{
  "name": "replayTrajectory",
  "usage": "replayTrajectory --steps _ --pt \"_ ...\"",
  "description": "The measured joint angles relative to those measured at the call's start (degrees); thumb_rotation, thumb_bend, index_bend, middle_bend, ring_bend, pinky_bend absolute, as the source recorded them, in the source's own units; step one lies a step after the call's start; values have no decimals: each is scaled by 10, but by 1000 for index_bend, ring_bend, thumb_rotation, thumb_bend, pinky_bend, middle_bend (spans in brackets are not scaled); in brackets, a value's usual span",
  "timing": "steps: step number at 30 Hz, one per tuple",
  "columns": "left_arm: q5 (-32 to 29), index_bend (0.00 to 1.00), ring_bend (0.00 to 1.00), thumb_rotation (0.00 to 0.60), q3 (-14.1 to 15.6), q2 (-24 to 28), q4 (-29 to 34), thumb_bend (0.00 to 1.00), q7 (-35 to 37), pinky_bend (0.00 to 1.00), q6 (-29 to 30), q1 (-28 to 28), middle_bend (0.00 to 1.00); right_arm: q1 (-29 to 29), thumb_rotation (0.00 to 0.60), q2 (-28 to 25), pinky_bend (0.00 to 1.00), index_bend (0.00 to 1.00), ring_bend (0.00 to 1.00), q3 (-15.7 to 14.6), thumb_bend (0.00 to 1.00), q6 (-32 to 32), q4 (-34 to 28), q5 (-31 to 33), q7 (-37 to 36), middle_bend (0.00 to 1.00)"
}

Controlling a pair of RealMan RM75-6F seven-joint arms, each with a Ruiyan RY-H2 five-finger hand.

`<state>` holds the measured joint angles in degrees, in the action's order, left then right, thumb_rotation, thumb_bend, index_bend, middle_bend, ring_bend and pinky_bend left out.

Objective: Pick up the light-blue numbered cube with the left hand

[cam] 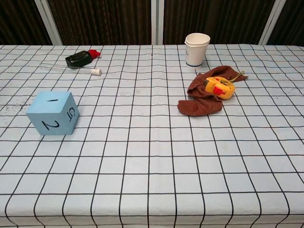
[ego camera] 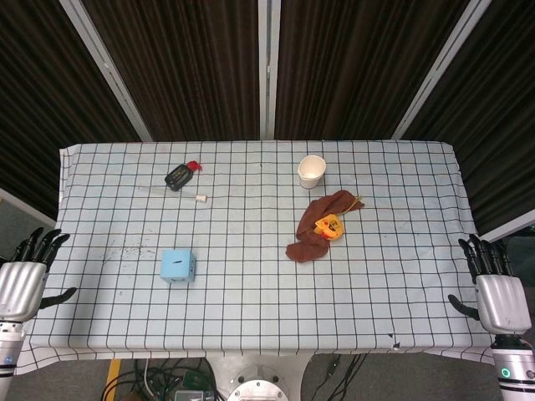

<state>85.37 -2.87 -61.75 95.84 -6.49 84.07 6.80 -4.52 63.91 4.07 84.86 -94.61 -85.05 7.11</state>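
The light-blue numbered cube (ego camera: 177, 266) (cam: 52, 113) sits on the checked tablecloth, left of centre and toward the front. Its faces show 1, 2 and 5 in the chest view. My left hand (ego camera: 27, 274) hovers at the table's left edge, fingers spread and empty, well to the left of the cube. At the right edge my right hand (ego camera: 495, 285) is also spread with nothing in it. Neither hand appears in the chest view.
A white paper cup (ego camera: 312, 171) (cam: 196, 49) stands at the back right. A brown cloth (ego camera: 318, 225) (cam: 204, 97) carries a yellow tape measure (ego camera: 329, 225) (cam: 219, 87). A black item with a red tip (ego camera: 179, 175) (cam: 80, 58) and a clear tube (cam: 71, 69) lie at the back left.
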Motion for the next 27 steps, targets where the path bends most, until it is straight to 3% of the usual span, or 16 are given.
replayTrajectory --steps 10,11,12,14,15,16,18,24,27 --pt "10 134 37 600 4 5 17 0 11 193 -6 3 99 2 600 -11 0 0 0 6 64 10 -10 0 -5 0" --pt "15 134 94 600 5 11 22 2 14 255 -8 5 124 2 600 -12 0 0 0 7 64 11 -10 1 -7 0" --pt "19 134 230 600 5 15 27 26 18 390 -9 7 201 3 600 -12 0 0 0 9 64 13 -11 3 -10 0" --pt "27 134 495 600 5 25 39 105 28 613 -10 10 401 3 600 -13 0 0 0 10 63 14 -11 3 -13 0" --pt "30 134 679 600 6 29 45 203 31 752 -12 11 576 3 600 -14 0 0 0 10 63 13 -11 3 -13 0" --pt "34 134 781 600 8 33 51 291 32 818 -14 13 690 3 600 -15 0 0 0 10 63 13 -10 1 -13 0" --pt "44 140 853 600 17 45 66 399 35 857 -28 17 785 2 600 -17 0 0 0 9 63 13 -8 -1 -13 0" --pt "68 295 878 600 53 93 117 457 24 864 -110 39 836 3 600 -28 0 0 0 16 64 17 -10 7 -18 0" --pt "78 306 877 600 71 121 152 463 5 864 -159 55 835 5 600 -28 0 0 0 19 63 24 -12 9 -20 0"
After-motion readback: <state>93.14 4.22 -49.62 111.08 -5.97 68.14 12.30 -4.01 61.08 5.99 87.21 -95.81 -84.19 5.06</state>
